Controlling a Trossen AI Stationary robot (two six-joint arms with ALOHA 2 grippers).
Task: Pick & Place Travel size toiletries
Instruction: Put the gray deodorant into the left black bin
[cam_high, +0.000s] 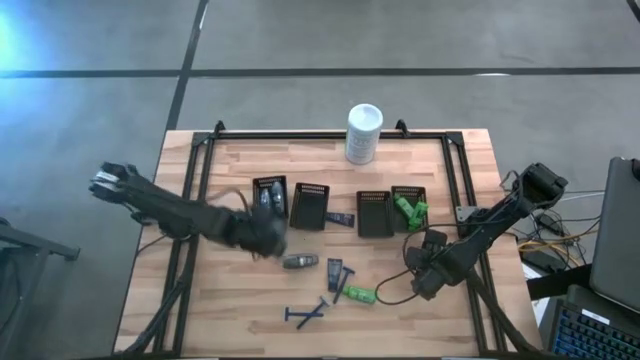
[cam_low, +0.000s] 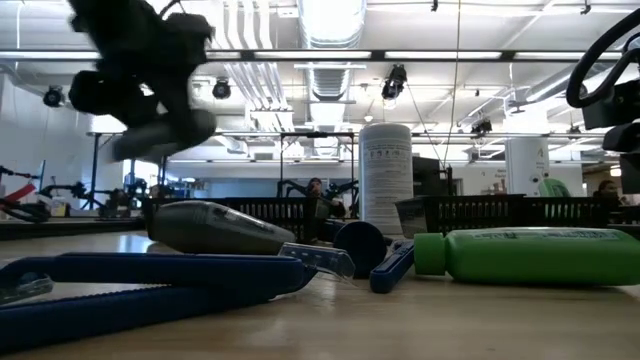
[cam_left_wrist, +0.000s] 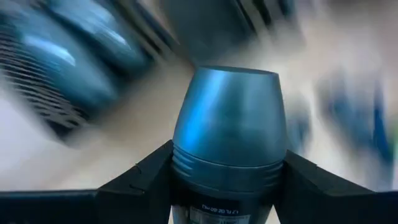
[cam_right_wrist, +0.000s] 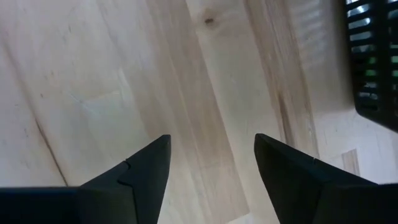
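My left gripper (cam_high: 265, 238) hangs just near of the leftmost black tray (cam_high: 270, 192), shut on a grey oval bottle (cam_left_wrist: 227, 118). In the low view it is a blurred dark shape (cam_low: 150, 90) high above the table. More grey bottles (cam_left_wrist: 68, 62) lie in that tray. Another grey bottle (cam_high: 300, 262) lies on its side on the table, with dark blue razors (cam_high: 340, 275) (cam_high: 308, 316) and a green bottle (cam_high: 360, 295) near it. Green bottles (cam_high: 410, 210) also sit in the rightmost tray. My right gripper (cam_high: 422, 285) is open over bare wood (cam_right_wrist: 211, 146). My left gripper pinches the grey oval bottle between its two fingers (cam_left_wrist: 143, 180) at a ribbed band (cam_left_wrist: 227, 168) across the body. The smooth rounded end (cam_left_wrist: 230, 99) sticks out past the fingertips. The bottle is lifted clear of the table.
A tall white cylindrical container (cam_high: 364, 133) stands at the far edge. Two more black slotted trays (cam_high: 310, 205) (cam_high: 375, 213) sit in the row, with a dark blue tube (cam_high: 342, 220) between them. A black frame rail (cam_high: 330, 135) borders the table. Bare wood lies at near left (cam_high: 220, 310).
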